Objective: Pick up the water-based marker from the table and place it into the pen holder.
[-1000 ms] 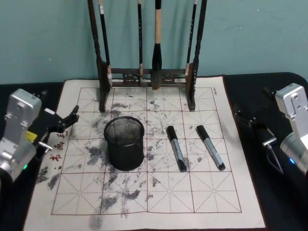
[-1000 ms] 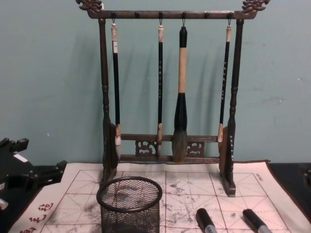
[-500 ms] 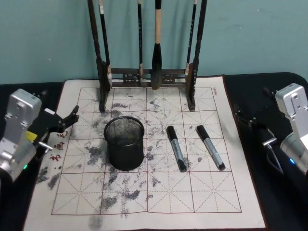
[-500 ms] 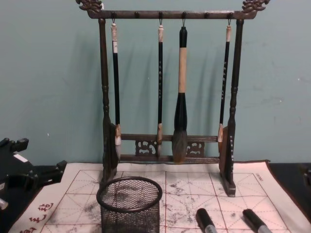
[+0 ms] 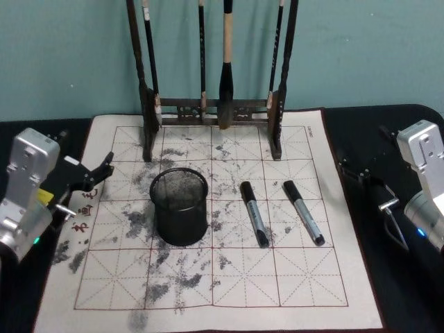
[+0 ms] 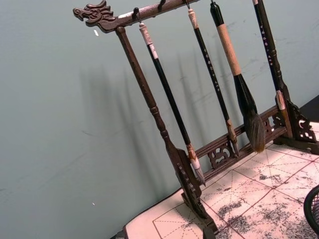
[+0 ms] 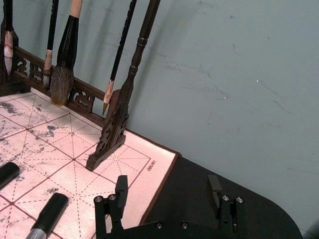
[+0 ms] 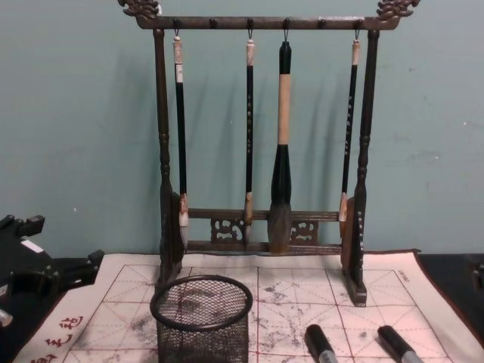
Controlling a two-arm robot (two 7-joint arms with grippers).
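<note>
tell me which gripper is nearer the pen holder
Left. The left gripper hovers at the left edge of the mat, a short way from the pen holder. The right gripper is off the mat's right edge, beyond the two markers.

Head view steeply down on the mat (image 5: 312,277), chest view low and level, all share the brush rack (image 8: 227,215)

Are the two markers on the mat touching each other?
Apart. The head view shows bare mat between the left marker and the right marker.
</note>
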